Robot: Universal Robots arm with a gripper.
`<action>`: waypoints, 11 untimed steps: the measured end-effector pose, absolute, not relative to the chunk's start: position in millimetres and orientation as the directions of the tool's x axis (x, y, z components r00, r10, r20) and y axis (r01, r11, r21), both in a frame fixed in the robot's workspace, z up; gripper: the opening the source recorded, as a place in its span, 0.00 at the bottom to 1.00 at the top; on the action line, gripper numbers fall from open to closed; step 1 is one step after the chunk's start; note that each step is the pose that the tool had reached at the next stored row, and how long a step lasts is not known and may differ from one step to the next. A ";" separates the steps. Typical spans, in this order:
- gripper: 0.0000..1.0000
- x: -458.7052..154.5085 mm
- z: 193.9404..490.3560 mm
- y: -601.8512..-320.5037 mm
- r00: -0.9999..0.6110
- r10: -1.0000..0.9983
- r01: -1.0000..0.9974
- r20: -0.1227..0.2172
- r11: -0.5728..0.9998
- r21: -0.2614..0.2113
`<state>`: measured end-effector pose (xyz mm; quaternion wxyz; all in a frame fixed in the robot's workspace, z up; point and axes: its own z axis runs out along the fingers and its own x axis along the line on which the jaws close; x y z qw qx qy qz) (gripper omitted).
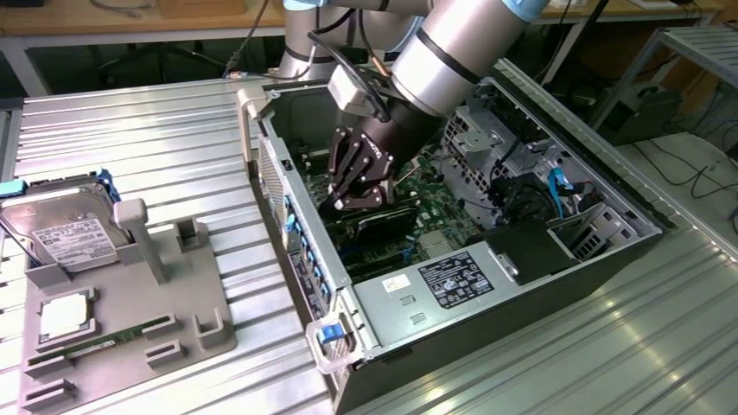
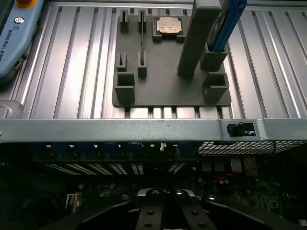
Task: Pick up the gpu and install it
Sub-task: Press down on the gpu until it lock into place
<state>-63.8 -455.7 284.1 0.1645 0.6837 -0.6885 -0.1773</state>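
Observation:
The gpu (image 1: pixel 388 226), a black flat card, sits low inside the open computer case (image 1: pixel 455 281), over the green motherboard (image 1: pixel 433 220). My gripper (image 1: pixel 349 202) reaches down into the case and meets the card's upper edge. In the wrist view my gripper (image 2: pixel 163 211) has its two dark fingers (image 2: pixel 148 213) pressed close together with just a thin dark slit between them, above the motherboard. The card itself is hidden below the fingers there.
A grey holder tray (image 1: pixel 173 294) lies at the exterior view's left with a silver hard drive (image 1: pixel 64 229), a CPU (image 1: pixel 64 316) and a green RAM stick (image 1: pixel 98 341). The case's metal side rail (image 2: pixel 144 129) crosses the wrist view. Drive cages and cables (image 1: pixel 554 199) crowd the case's far side.

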 end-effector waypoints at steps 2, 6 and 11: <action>0.11 -63.7 284.1 -455.8 -0.009 -1.000 -0.897 -0.016 0.001 0.442; 0.11 -63.7 284.2 -455.6 0.002 -1.000 -0.924 -0.016 -0.008 0.382; 0.11 -66.1 283.8 -455.1 0.007 -1.000 -0.956 -0.015 -0.012 0.294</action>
